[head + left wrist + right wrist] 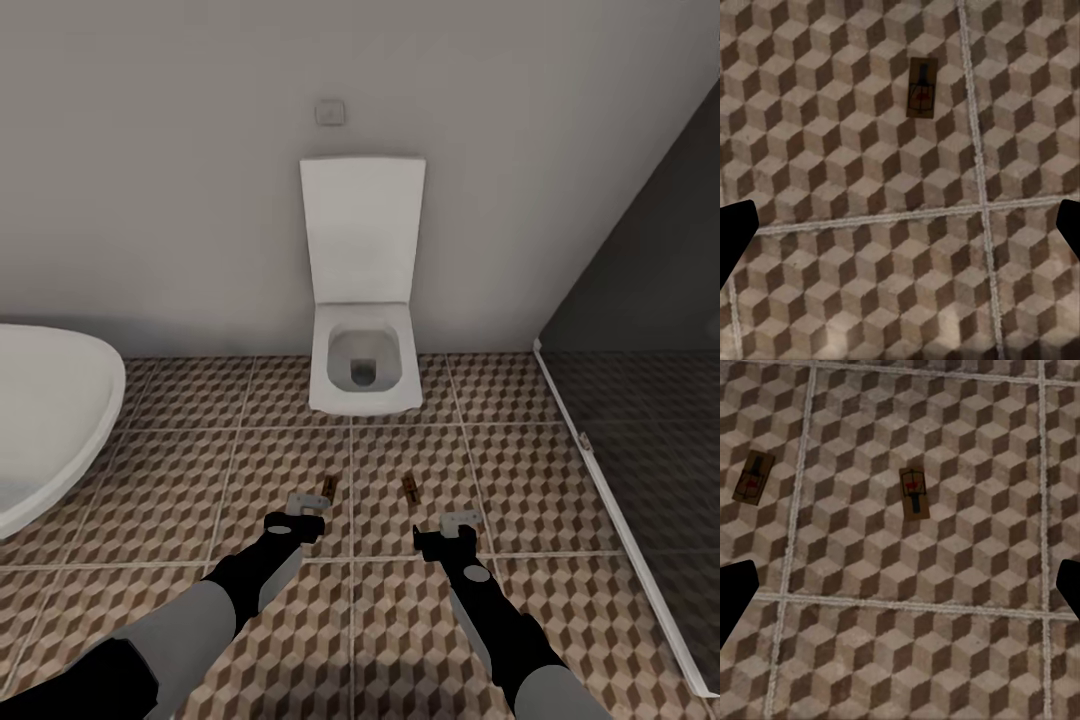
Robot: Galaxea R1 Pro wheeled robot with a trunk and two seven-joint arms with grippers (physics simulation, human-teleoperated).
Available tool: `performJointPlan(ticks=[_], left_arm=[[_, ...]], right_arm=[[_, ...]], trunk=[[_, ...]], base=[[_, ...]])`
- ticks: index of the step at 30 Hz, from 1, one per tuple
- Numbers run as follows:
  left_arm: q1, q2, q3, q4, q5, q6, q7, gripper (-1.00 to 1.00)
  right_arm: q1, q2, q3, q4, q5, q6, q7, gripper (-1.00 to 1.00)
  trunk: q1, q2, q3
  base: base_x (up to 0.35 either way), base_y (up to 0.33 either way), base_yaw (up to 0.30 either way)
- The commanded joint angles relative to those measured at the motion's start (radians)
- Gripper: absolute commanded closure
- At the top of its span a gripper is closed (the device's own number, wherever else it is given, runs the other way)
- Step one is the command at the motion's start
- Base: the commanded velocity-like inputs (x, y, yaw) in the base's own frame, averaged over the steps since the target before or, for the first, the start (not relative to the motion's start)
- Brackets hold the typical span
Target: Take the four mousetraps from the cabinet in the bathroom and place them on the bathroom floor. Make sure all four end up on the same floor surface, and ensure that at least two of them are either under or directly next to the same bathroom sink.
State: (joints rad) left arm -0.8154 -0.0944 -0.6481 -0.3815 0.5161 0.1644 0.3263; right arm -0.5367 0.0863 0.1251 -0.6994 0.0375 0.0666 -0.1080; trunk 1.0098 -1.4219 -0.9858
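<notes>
Two mousetraps lie flat on bathroom floor (200, 420), before toilet (362, 370), tub (50, 420) at left; no sink in sight. Left tool (303, 515) and right tool (452, 535) hover above, both spread, empty. Left mousetrap (328, 488), right mousetrap (409, 489) apart across grout line. Judgement: relocate beside sink; descend straight, pinch long edges.

This is a home bathroom. A white wall-hung toilet (362, 372) with its lid raised stands against a pale grey wall (150, 180), a flush plate (329, 112) set above it. The curved rim of a white bathtub (50, 420) shows at one side, a dark glass shower screen (640, 400) at the other. The bathroom floor (180, 440) is laid in large cube-patterned tiles with pale grout.
</notes>
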Motion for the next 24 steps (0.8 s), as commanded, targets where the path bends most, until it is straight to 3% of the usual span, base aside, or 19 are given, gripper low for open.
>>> performJointPlan(ticks=[1, 24], left_arm=[[-0.001, 0.001, -0.008, -0.002, 0.007, 0.004, 0.008, -1.0], [0.0, 0.007, -0.008, 0.036, 0.007, 0.001, 0.007, -1.0]], right_arm=[[0.0, 0.0, 0.004, -0.002, 0.004, 0.007, -0.007, -1.0], [0.0, -0.007, 0.004, -0.001, 0.004, 0.007, -0.007, -1.0]], trunk=[[-0.004, 0.007, 0.003], [-0.092, 0.168, 0.102]], base=[[0.0, 0.0, 0.0], [0.0, 0.0, 0.0]])
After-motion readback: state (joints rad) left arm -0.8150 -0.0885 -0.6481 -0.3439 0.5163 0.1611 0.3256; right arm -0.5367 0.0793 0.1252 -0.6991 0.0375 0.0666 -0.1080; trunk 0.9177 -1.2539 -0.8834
